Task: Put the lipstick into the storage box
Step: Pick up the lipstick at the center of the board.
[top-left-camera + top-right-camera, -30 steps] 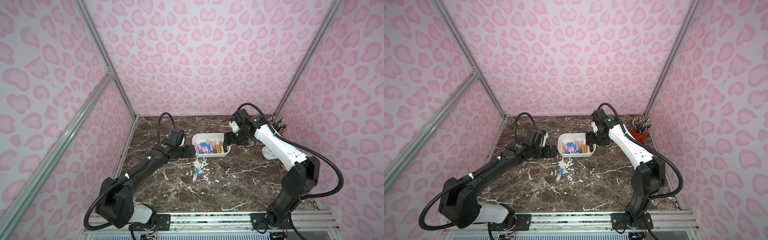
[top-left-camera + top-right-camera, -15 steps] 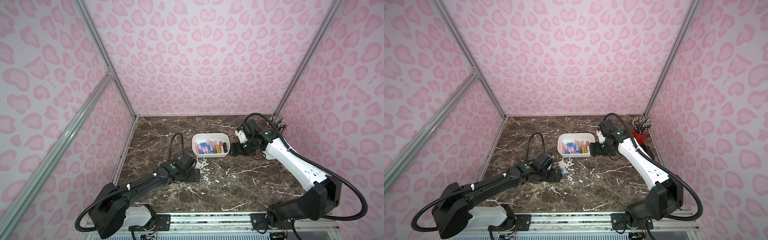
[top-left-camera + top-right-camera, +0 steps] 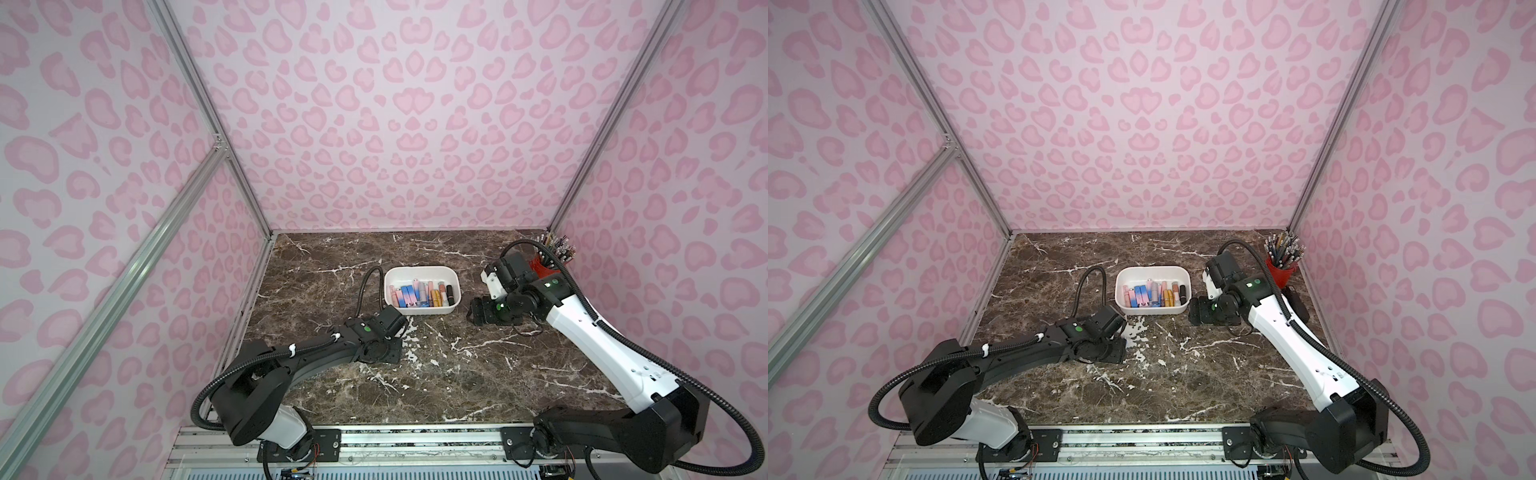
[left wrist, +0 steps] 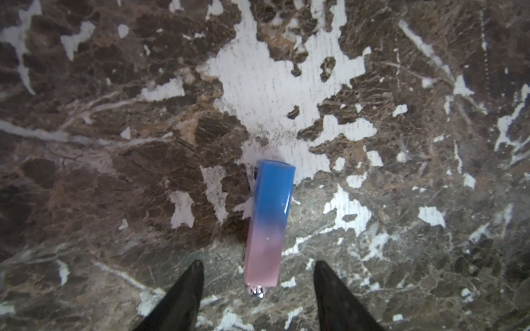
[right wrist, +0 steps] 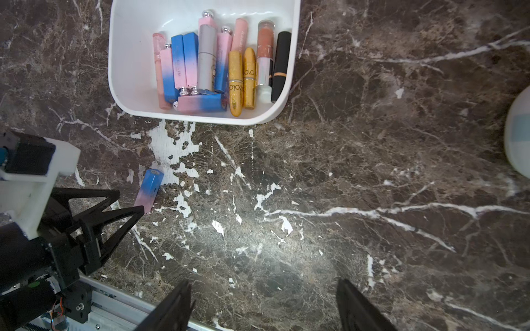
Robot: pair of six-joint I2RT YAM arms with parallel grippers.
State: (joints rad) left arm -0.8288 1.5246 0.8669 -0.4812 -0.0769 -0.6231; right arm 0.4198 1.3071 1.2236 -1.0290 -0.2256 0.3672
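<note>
A blue-to-pink lipstick (image 4: 269,220) lies flat on the marble, a short way in front of the white storage box (image 3: 422,270). My left gripper (image 4: 258,262) points down over its pink end. Its fingers stand on either side of the tube with a gap on each side, so it is open. The right wrist view shows the same lipstick (image 5: 150,190) with the left gripper (image 5: 129,201) at its pink end. The left arm hides the tube in both top views. The storage box (image 5: 126,57) holds several lipsticks. My right gripper (image 5: 263,282) hangs open and empty, right of the box.
A red cup of pencils (image 3: 1281,272) stands at the back right corner behind the right arm. A white round object (image 5: 519,134) sits at the edge of the right wrist view. The metal front rail (image 5: 114,295) runs along the table's near edge.
The left arm has swung from the box's left side down to the lipstick, and its jaws have narrowed around it. The right arm has drawn back from the box to the right.
</note>
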